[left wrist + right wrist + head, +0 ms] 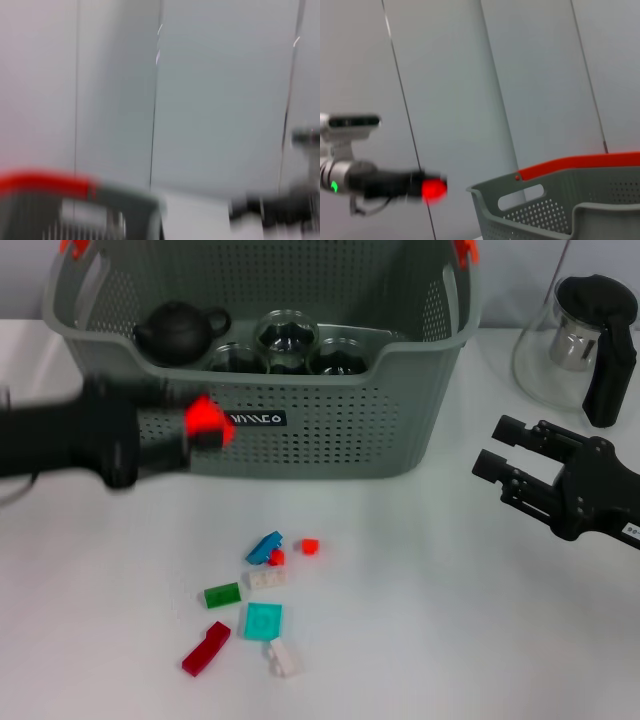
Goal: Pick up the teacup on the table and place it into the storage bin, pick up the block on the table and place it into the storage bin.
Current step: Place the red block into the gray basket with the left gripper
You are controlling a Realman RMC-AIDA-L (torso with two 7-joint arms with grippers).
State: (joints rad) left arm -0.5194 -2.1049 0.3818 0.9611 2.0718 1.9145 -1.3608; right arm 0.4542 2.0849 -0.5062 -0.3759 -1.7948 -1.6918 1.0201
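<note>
White tabletop [450, 640] carries the storage bin [330, 430] at the far side, where the left pincer [205, 425] pinches a red block [207, 418] (blurred) before its front, while the right pincer [500, 452] hovers spread at right.

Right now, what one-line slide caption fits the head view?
Left tool carries a red block toward the bin; right tool waits open; loose blocks lie below.

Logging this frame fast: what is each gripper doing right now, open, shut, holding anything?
Left gripper: shut on a red block, raised in front of the storage bin.
Right gripper: open, empty, off to the bin's right.
</note>
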